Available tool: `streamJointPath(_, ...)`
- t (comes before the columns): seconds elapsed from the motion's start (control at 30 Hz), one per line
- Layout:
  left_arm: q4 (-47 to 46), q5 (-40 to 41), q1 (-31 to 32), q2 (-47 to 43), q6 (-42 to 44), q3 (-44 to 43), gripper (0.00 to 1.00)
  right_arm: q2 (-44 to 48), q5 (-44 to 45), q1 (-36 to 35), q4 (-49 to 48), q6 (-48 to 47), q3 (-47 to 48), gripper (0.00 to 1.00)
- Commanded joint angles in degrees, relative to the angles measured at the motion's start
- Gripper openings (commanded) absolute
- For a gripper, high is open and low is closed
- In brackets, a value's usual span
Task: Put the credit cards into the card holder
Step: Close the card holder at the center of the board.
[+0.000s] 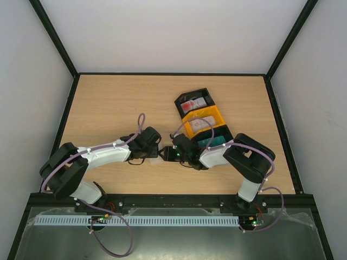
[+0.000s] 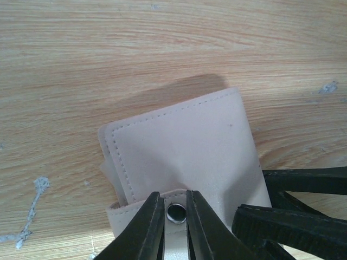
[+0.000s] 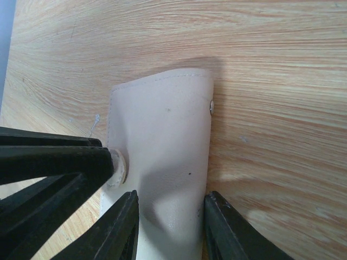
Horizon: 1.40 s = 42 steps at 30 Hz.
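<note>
Both arms meet mid-worktop (image 1: 108, 103) over the card holder (image 2: 184, 157), which lies flat and closed, presumably to be pried open before any credit cards (image 1: 194, 105) leave the bins (image 1: 201, 120). Left end effector (image 2: 175, 208) pinches the snap tab, nearly closed. Right end effector (image 3: 169, 216) straddles the holder's end, half open.

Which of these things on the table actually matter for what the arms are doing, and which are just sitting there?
Part of the job:
- card holder, pinched at its snap tab by the left gripper, flanked by the right gripper
- credit cards in the bins

Just there:
- black and orange bins
- table
</note>
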<state>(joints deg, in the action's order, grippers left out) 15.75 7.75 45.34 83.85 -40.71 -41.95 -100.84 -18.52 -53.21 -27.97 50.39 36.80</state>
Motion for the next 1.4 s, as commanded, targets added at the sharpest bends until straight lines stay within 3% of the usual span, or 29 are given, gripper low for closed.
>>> streamJointPath(0.0, -0.9, -1.1, 0.0, 1.4, -0.2, 0.1, 0.14, -3.9, 0.6, -0.2, 9.5, 0.3, -2.2, 0.35)
streamJointPath(0.3, -1.7, -3.0, 0.0, 2.3, -0.2, 0.4, 0.05, -4.1, 0.7, -0.2, 9.4, 0.4, -2.2, 0.34)
streamJointPath(0.77, -1.8, -4.2, 0.0, 0.3, -0.7, 2.1, 0.05, -4.5, 0.7, -0.2, 9.4, 0.4, -2.1, 0.35)
streamJointPath(0.87, -2.2, -4.2, 0.1, -1.8, -0.9, 1.9, 0.12, -2.9, 1.2, -0.2, 9.2, 1.0, -2.5, 0.34)
streamJointPath(1.13, -1.5, 1.6, -1.1, -8.3, -5.7, 5.9, 0.58, 1.0, 0.7, -5.0, 4.7, 11.0, -5.1, 0.23)
streamJointPath(1.37, -5.6, -1.8, -4.8, -5.6, -6.3, 9.5, 0.57, -0.2, 0.4, -7.0, 7.1, 11.7, -0.3, 0.24)
